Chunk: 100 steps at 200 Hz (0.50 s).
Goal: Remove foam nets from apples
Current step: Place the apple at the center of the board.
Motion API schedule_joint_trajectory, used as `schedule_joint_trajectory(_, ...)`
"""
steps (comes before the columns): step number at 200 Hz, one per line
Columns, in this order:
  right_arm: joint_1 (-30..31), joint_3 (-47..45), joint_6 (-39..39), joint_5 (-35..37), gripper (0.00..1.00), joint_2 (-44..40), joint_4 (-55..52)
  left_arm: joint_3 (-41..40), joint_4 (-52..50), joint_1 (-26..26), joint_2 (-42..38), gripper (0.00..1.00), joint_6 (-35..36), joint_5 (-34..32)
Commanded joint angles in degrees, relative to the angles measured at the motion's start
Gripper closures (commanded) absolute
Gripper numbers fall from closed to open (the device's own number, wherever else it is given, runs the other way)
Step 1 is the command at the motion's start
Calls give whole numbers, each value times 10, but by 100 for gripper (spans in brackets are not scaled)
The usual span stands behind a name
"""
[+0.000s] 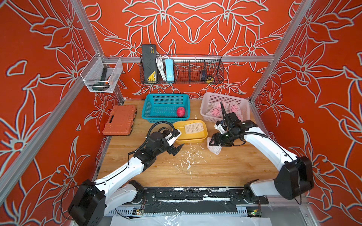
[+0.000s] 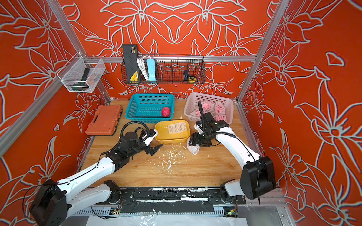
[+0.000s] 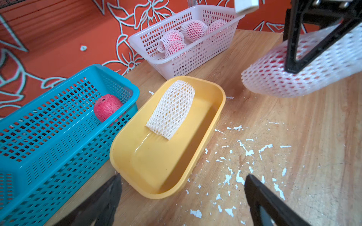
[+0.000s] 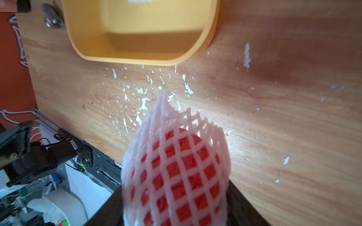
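Netted apple within right gripper

Top views: looking down from high, covering whole table.
Left wrist: looking low across yellow tray.
Right wrist: looking closer, sharing that tray.

Both top views are bright and evenly lit from above, with saturated colours and only soft shadows beneath the arms on the surface. Their edges stretch as through a wide lens. In the right wrist view the netted apple is fairly sharp, with glare on the wood beside it. In the left wrist view the left pincer is dark and out of focus.
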Motion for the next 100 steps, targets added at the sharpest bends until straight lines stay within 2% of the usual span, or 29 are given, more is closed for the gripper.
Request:
schedule_joint_trajectory(1,5,14,36,-29,34,41,-44,-3,30,-1,9,3,17,-1)
schedule_joint_trajectory(60,9,30,68,-101,34,123,-30,-20,49,-1,25,3,27,22)
schedule_joint_trajectory(100,20,47,65,-117,33,155,-52,-20,54,-2,29,4,27,29)
